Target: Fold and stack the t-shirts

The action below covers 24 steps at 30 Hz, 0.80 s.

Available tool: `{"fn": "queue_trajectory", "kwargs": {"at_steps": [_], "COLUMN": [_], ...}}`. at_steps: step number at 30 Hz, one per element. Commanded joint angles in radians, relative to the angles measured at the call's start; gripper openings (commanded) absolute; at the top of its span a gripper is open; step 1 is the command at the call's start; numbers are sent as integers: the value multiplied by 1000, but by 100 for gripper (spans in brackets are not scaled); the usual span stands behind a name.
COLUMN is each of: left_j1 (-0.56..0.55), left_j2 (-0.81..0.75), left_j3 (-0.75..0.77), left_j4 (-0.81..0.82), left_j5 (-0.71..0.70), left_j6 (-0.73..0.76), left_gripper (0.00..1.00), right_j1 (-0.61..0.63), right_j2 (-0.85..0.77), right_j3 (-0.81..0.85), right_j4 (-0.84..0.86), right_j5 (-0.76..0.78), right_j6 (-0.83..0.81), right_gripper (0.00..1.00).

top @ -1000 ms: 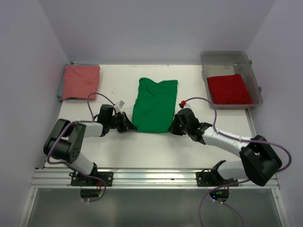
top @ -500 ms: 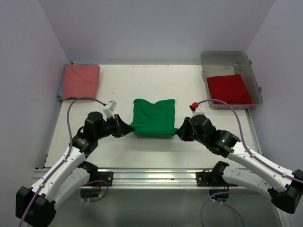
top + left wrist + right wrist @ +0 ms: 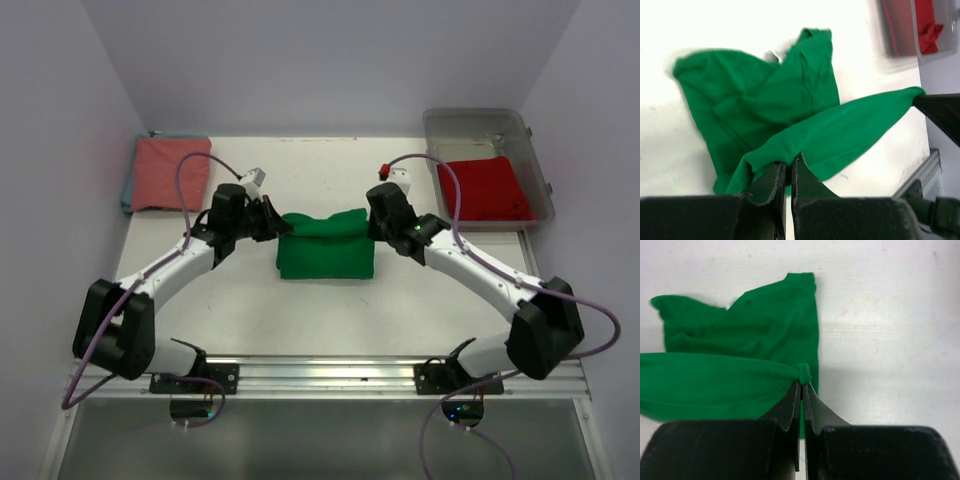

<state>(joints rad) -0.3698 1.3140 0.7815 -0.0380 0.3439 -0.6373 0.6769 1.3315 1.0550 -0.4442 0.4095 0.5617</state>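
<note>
Green t-shirt (image 3: 325,255) at centre frame, lying doubled on the white table (image 3: 330,320), its upper fold stretched between both arms. Left gripper (image 3: 278,226) and right gripper (image 3: 372,218) each pinch one end of that fold, jaws narrow. Pink t-shirt (image 3: 170,172) upper left; red t-shirt (image 3: 482,188) inside the clear bin (image 3: 474,113), upper right.

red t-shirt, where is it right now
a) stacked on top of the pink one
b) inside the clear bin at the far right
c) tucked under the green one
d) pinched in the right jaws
B: the top view shows the red t-shirt lying inside the clear bin at the far right of the table, well apart from the green t-shirt in the middle.
</note>
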Motion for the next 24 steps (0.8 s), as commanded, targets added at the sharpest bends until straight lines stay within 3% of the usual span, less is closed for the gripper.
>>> {"fn": "queue_trajectory", "kwargs": {"at_steps": [1,8,12,13,14,15,17,18,19,21,24], "left_j1": [58,147,192,203,212,230,249,252,253,253,253], "left_j2": [123,339,554,586,615,660,676,666,653,587,481], "left_j3": [119,212,396,430,456,519,558,574,600,554,442], "left_j4": [131,247,318,355,407,474,548,535,517,507,495], "left_j5": [-14,47,104,128,150,159,193,190,191,187,165], "left_j6": [62,36,2,-13,-50,-70,-104,-95,-78,-44,-4], "left_gripper": [0,0,0,6,18,46,82,100,100,100,100], "right_j1": [-72,-189,-224,-229,-243,-246,-244,-243,-241,-234,-232], "right_j2": [131,435,644,702,798,840,876,868,851,739,597], "right_j3": [80,270,512,652,734,804,904,912,887,779,570], "right_j4": [113,165,125,102,64,11,9,15,18,140,217], "right_j5": [32,-73,-60,-42,-25,26,55,70,93,103,89], "right_j6": [-98,-123,-111,-105,-88,-74,-66,-71,-71,-92,-103], "right_gripper": [0,0,0,0,0,0,36,61,89,99,99]}}
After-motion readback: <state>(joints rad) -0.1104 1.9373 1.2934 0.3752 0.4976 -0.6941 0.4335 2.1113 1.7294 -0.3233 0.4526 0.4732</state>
